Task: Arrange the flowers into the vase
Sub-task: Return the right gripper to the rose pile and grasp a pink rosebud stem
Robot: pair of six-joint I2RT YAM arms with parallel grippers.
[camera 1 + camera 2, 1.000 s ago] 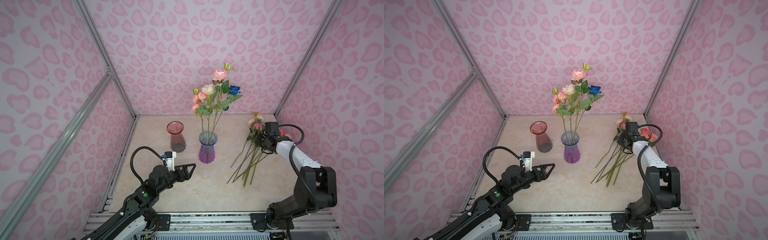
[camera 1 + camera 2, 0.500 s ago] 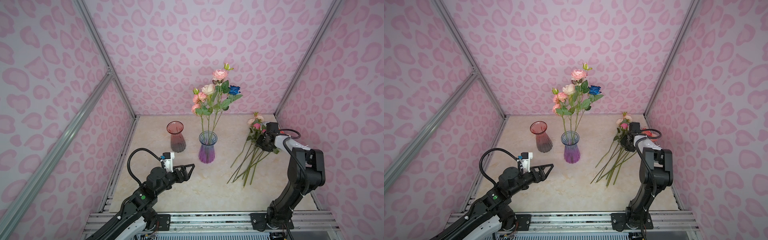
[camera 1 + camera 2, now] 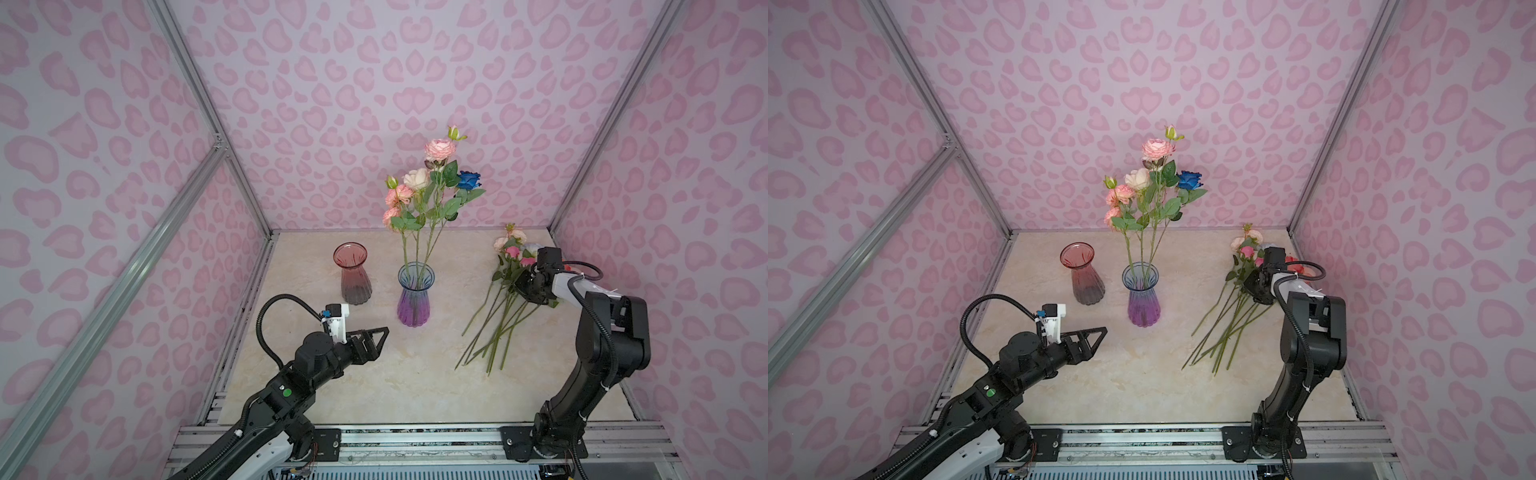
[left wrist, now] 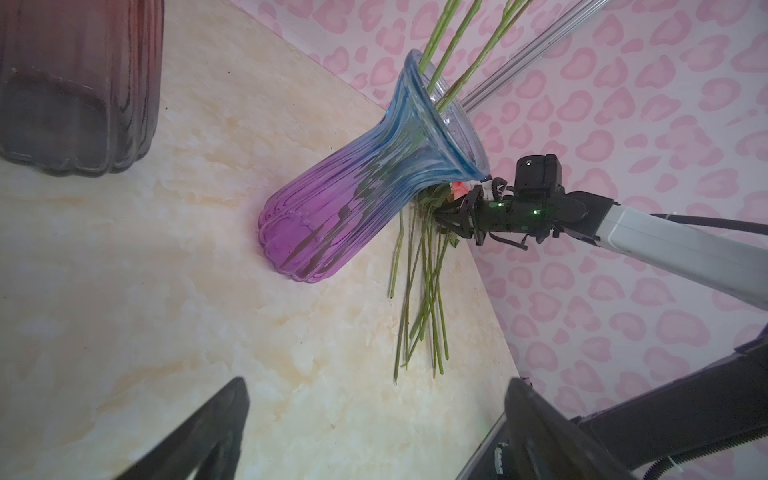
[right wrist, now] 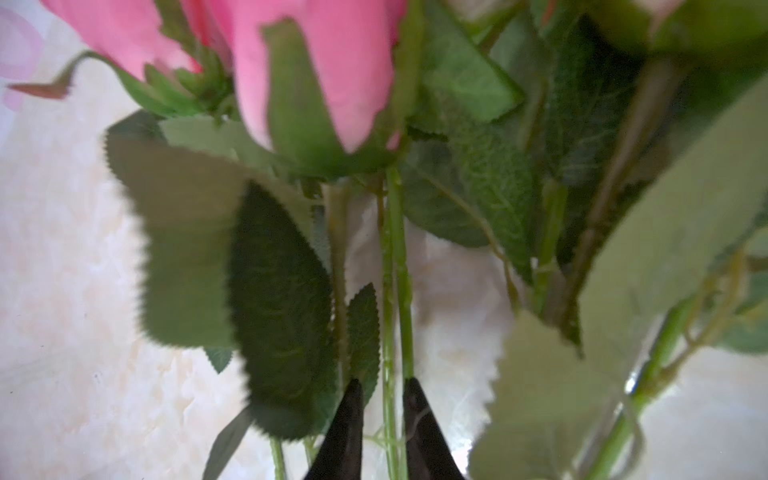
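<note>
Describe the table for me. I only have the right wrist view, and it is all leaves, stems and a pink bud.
Observer: Those belong to loose flowers lying on the table, on the right in both top views, stems fanned toward the front.
Operator: Locate the vase.
Observer: The purple vase stands mid-table, left of that pile, with several flowers upright in it.
Operator: Report the other arm.
Observer: The left end effector hangs open and empty, nearer the front than the purple vase and an empty red vase.
</note>
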